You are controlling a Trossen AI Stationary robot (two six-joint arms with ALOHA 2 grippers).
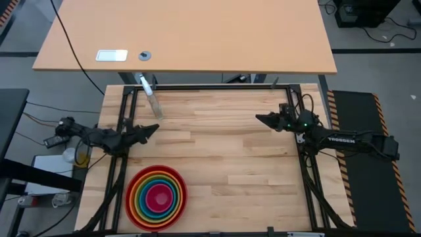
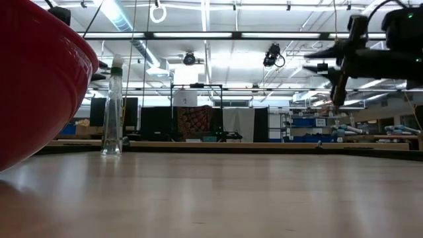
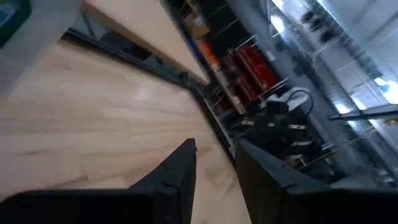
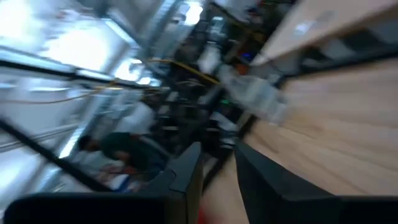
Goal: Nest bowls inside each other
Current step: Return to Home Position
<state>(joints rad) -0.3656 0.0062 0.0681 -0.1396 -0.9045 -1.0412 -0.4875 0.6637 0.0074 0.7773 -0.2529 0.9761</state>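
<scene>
A stack of rainbow bowls [image 1: 156,197] stands on its base near the table's front left, red outermost and pink at the centre; each sits inside the one below. In the low view only the red outer wall [image 2: 36,86] shows. My left gripper [image 1: 152,130] hovers level behind the stack, pointing toward the table's right, its fingers [image 3: 180,171] slightly apart with nothing between them. My right gripper [image 1: 262,119] hovers at the far right, pointing left, also narrowly open [image 4: 217,168] and empty; the low view shows it [image 2: 314,59] well above the table.
A clear plastic bottle [image 1: 152,100] stands upright near the far left of the table, also seen in the low view [image 2: 112,109]. A dark frame [image 1: 210,87] runs along the table's far edge and sides. Bare wood lies between the two grippers.
</scene>
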